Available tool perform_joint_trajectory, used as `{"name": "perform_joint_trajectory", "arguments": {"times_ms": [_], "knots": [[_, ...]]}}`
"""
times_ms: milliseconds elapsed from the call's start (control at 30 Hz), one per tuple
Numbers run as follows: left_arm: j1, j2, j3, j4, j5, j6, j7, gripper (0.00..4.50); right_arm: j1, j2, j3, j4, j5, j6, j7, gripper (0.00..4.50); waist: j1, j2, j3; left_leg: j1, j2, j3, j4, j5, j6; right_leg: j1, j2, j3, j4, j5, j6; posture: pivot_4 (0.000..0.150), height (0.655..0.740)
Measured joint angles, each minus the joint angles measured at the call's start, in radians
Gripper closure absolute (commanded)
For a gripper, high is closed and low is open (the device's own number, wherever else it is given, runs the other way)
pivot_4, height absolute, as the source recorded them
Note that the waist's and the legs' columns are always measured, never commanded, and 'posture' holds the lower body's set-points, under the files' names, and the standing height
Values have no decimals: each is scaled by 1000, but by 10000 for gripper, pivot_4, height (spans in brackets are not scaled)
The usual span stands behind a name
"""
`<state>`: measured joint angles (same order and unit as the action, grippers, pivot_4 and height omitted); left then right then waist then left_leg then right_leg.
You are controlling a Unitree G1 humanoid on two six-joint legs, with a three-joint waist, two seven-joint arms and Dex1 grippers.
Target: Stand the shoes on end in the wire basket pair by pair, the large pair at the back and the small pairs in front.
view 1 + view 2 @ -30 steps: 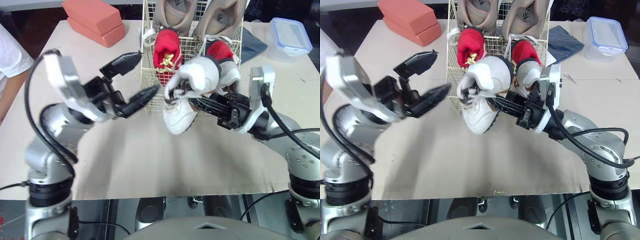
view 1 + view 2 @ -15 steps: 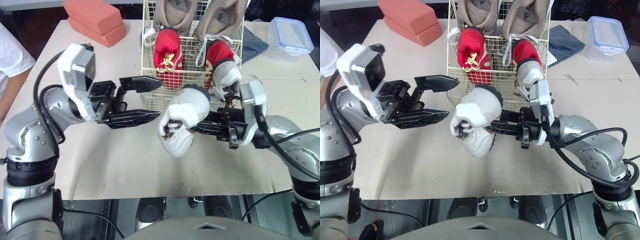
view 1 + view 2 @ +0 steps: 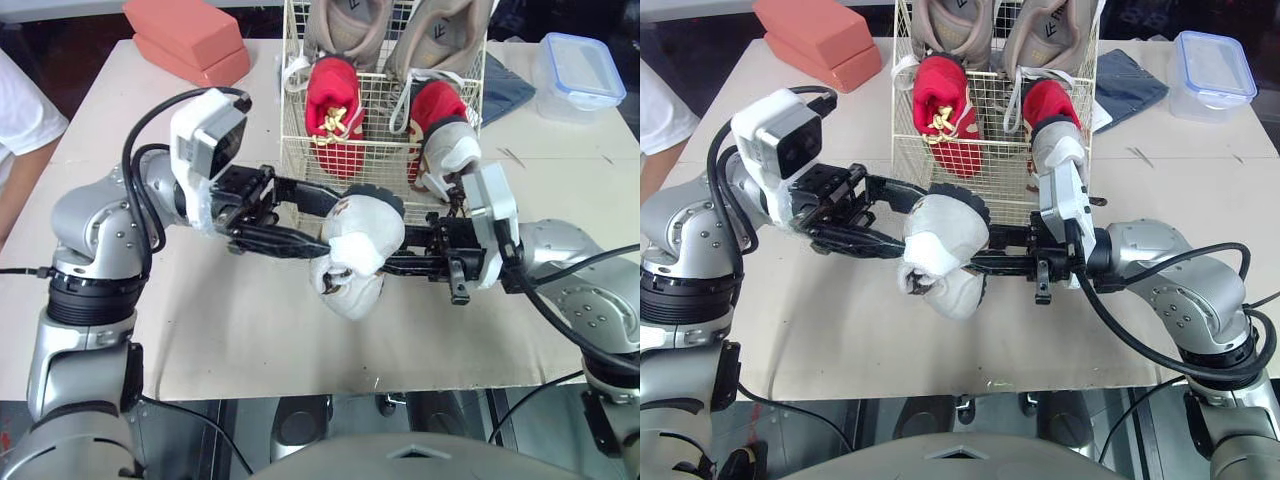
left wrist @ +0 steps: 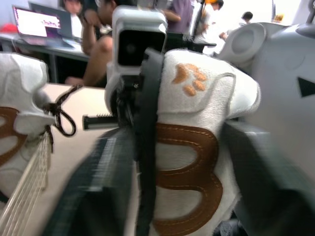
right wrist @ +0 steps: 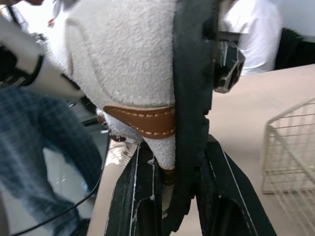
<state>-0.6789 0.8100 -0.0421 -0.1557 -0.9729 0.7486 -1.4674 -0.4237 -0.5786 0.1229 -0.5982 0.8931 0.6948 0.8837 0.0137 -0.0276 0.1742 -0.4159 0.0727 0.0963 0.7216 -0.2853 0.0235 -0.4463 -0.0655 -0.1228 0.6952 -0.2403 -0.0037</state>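
Right gripper (image 5: 179, 196) clamps white shoe (image 3: 360, 235) over table (image 3: 250, 330); left gripper (image 3: 330, 222) stands spread either side of it (contact unclear).

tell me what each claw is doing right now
Left claw: open, set around the white shoe.
Right claw: shut on the white shoe.

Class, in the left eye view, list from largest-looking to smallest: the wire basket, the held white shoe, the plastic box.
Largest: wire basket.
Then: white shoe, then plastic box.
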Motion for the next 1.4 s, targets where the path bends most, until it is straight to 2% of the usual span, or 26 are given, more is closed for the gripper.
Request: {"name": "perform_joint_trajectory", "arguments": {"times_ms": [33, 100, 367, 400, 500, 633, 667, 900, 1133, 1267, 1400], "knots": [[-5, -4, -2, 13, 9, 5, -13, 35771, 0, -1, 1, 0, -4, 1, 6, 43356, 0, 0, 0, 0, 0, 0, 0, 0, 0, 0, 0, 0, 0, 0, 0, 1500, 6860], [-8, -11, -3, 22, 13, 9, -25, 39712, 0, -2, 1, 0, -6, 1, 12, 43356, 0, 0, 0, 0, 0, 0, 0, 0, 0, 0, 0, 0, 0, 0, 0, 1500, 6860], [-17, -46, 0, 41, 59, 10, -52, 41238, 8, -2, -3, 7, -27, -3, 32, 43356, 0, 0, 0, 0, 0, 0, 0, 0, 0, 0, 0, 0, 0, 0, 0, 1500, 6860], [-17, -52, 3, 41, 66, 10, -52, 41243, 10, -1, -6, 7, -29, -3, 32, 33618, 0, 0, 0, 0, 0, 0, 0, 0, 0, 0, 0, 0, 0, 0, 0, 1500, 6860], [-17, -82, 4, 41, 68, 9, -22, 42025, 15, 11, -6, 6, -29, -7, 28, 21432, 0, 0, 0, 0, 0, 0, 0, 0, 0, 0, 0, 1, 0, 0, 0, 1500, 6860], [-15, -121, 40, 40, 67, 6, 59, 43106, 49, 18, -13, -4, -46, -38, 9, 2016, 0, 0, 0, 0, 0, 0, 0, 0, 0, 0, 0, 1, 0, 1, -1, 1500, 6860], [-15, -121, 51, 40, 67, 5, 68, 43304, 56, 17, -16, -5, -49, -41, 6, 0, 0, 0, 0, 0, 1, 0, 0, 0, 0, 0, 0, 1, 0, 1, -1, 1500, 6860], [49, -125, 176, 2, 47, 4, 197, 43707, 133, -9, -99, -32, -47, -50, -35, 0, 0, 0, 0, 0, 1, 0, 0, 0, 0, 0, -1, 1, 0, 1, -1, 1500, 6860], [62, -157, 355, -83, 43, -79, 425, 43772, 181, 15, -192, -59, -82, -140, -116, 0, 1, 0, 0, 0, 1, 0, 0, 0, 0, 0, -2, 1, 0, 1, -2, 1500, 6860], [63, -200, 396, -108, 108, -199, 541, 43772, 214, 30, -241, -67, -119, -213, -152, 0, 3, 0, 0, 0, 0, 0, 0, 0, 0, 0, -2, 1, 0, 2, -2, 1500, 6860], [94, -224, 386, -109, 189, -296, 573, 43772, 261, 34, -256, -98, -146, -256, -174, 0, 2, 0, 0, 0, 0, 0, 0, 0, 0, 0, -1, 1, 0, 2, -3, 1500, 6860]]}}
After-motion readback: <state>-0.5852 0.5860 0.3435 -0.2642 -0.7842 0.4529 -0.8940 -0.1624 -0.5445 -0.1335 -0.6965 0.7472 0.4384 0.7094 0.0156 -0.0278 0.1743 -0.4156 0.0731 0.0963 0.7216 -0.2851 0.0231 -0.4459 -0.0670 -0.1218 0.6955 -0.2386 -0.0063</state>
